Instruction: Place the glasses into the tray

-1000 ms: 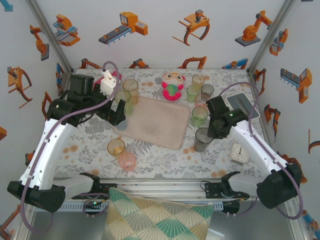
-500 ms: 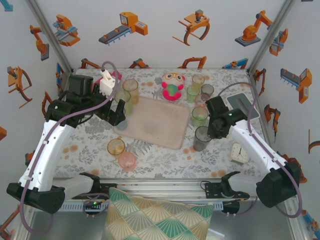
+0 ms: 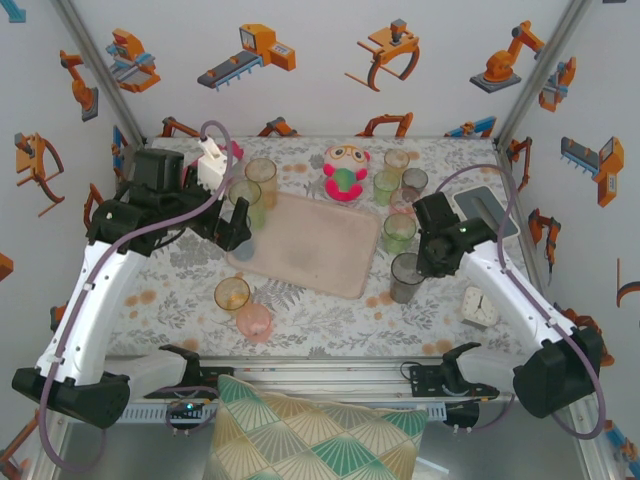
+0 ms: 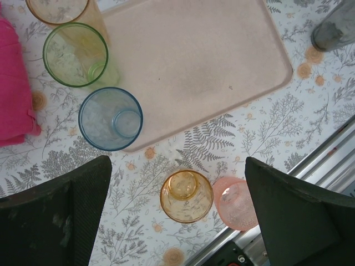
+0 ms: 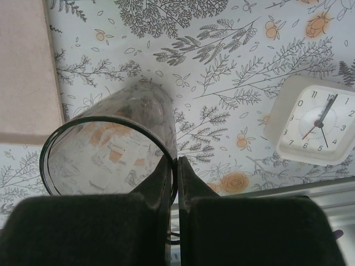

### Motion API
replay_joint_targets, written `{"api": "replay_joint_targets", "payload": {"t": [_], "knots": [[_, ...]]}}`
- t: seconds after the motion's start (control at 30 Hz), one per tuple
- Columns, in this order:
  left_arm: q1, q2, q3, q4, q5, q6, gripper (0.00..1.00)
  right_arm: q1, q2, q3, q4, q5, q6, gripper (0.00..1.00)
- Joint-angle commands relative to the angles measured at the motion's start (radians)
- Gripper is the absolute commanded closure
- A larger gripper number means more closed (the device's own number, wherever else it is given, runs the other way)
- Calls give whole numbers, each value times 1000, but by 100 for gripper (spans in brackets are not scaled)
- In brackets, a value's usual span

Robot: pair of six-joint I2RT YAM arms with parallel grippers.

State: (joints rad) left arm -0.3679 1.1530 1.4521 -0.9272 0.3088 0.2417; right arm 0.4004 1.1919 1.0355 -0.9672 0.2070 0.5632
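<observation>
The beige tray [image 3: 310, 243] lies mid-table. My right gripper [image 5: 176, 166] is shut on the near wall of a grey glass [image 5: 105, 149], one finger inside and one outside; the grey glass [image 3: 405, 277] stands on the cloth just right of the tray's front corner. My left gripper [image 4: 177, 166] hangs open above an amber glass [image 4: 186, 195] and a pink glass [image 4: 236, 203], holding nothing. A blue glass [image 4: 111, 118] and a green glass [image 4: 76, 54] sit at the tray's [image 4: 194, 61] left edge. Another green glass [image 3: 398, 232] stands right of the tray.
A red-green plush toy [image 3: 346, 171] and several more glasses [image 3: 397, 175] stand at the back. A white clock [image 5: 316, 119] sits right of the grey glass. A magenta cloth [image 4: 14, 88] lies at the left, a grey-white box [image 3: 485, 210] at the right. The metal rail [image 3: 320, 365] bounds the front.
My right gripper's fingers have closed onto the grey glass's wall. The left arm has barely shifted and stays open.
</observation>
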Motion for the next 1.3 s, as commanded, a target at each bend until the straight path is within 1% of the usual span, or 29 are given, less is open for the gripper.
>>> {"api": "replay_joint_targets", "payload": {"t": [0.0, 0.4, 0.73, 0.87, 0.97, 1.03, 1.27], "knots": [[-7, -19, 36, -13, -5, 4, 3, -8, -33, 60, -24, 15, -16, 95], [-6, -27, 30, -14, -25, 3, 3, -7, -34, 147, -49, 3, -28, 95], [4, -27, 62, -14, -48, -1, 3, -4, 54, 288, -65, -34, -49, 94], [3, -27, 68, -15, -47, 2, 3, 22, 121, 370, -88, -26, -68, 92], [3, -28, 74, -14, -55, -2, 3, 39, 167, 419, -79, -47, -69, 92], [8, -27, 79, -10, -57, -3, 3, 58, 200, 460, -79, -33, -70, 92], [33, -23, 78, 12, -108, -36, 3, 111, 366, 645, -65, -41, -87, 92]]}}
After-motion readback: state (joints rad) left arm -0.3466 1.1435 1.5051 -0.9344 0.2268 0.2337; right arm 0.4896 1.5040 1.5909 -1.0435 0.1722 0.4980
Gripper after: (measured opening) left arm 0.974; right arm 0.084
